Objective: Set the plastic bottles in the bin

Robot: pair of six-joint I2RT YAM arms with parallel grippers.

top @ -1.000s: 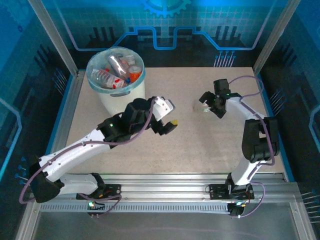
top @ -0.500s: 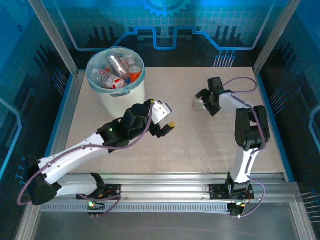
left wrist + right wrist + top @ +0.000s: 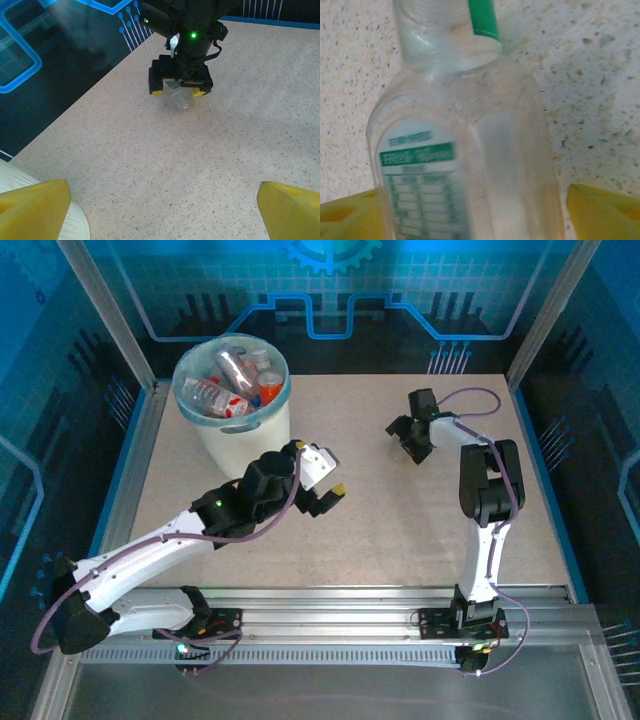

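1. Nearest, the left arm (image 3: 180, 530) reaches over the middle of the bench (image 3: 400, 540). Its jaws stand wide apart, with yellow fingertips (image 3: 35, 207) at the lower corners of the left wrist view and nothing between them.
2. Beyond it, on the right half of the bench, a clear bottle (image 3: 470, 150) with a green label appears to lie flat. Its long axis runs straight away from the right wrist camera, neck at the far end.
3. The right arm (image 3: 485, 490) is much the nearer of the two to it. Its jaws straddle the bottle's body across that axis, one yellow pad (image 3: 600, 210) just beside each flank. Whether they press the plastic yet or only bracket it, I cannot tell.
4. Farthest, at the back left corner, the bin (image 3: 255, 430) stands well apart from this bottle and already holds several bottles (image 3: 235, 375).
5. So, judging from this layout, the coming move needs a firm squeeze on the body and then a long carry leftward and back across the bench.
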